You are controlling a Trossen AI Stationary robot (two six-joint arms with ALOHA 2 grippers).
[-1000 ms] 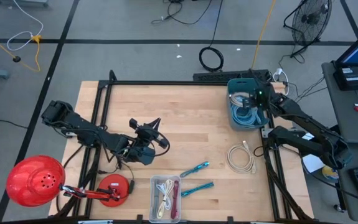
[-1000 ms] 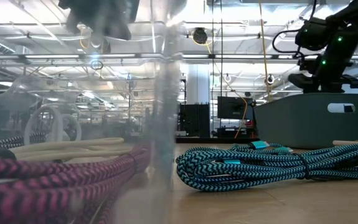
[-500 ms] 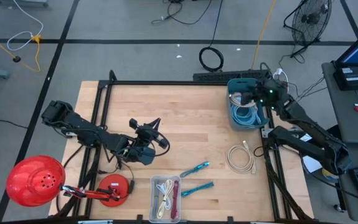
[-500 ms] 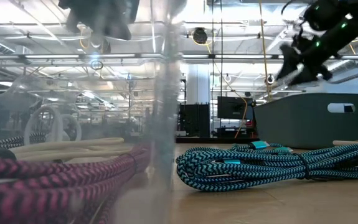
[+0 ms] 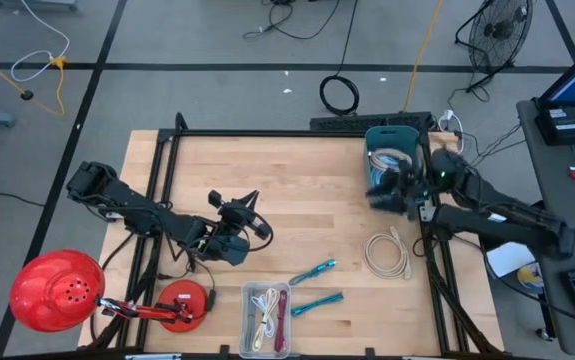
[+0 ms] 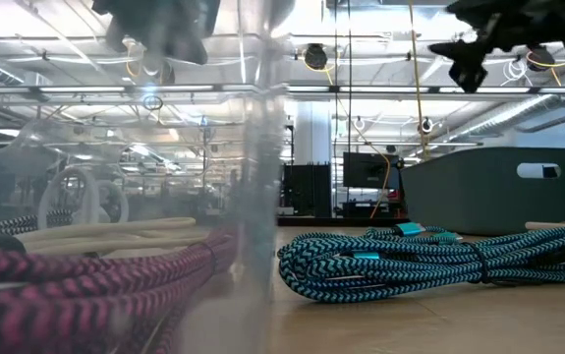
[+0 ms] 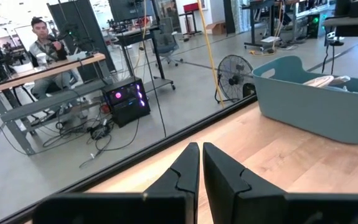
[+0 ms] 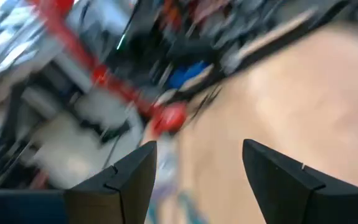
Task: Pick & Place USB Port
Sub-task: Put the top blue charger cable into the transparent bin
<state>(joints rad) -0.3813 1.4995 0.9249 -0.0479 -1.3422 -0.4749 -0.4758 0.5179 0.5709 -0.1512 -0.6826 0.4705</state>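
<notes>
The desk (image 5: 307, 200) is pale wood with a smooth, matt grain, framed in black metal bars. The grey-blue bin (image 5: 392, 140) at the upper right of the frame looks like matt moulded plastic. The blue cables (image 6: 429, 261) low in the low view wear a rough braided cloth sheath, black and turquoise. The red lamp shade (image 5: 55, 290) at the lower left shines glossy, probably painted metal. The clear tray (image 5: 266, 318) appears to be see-through plastic.
</notes>
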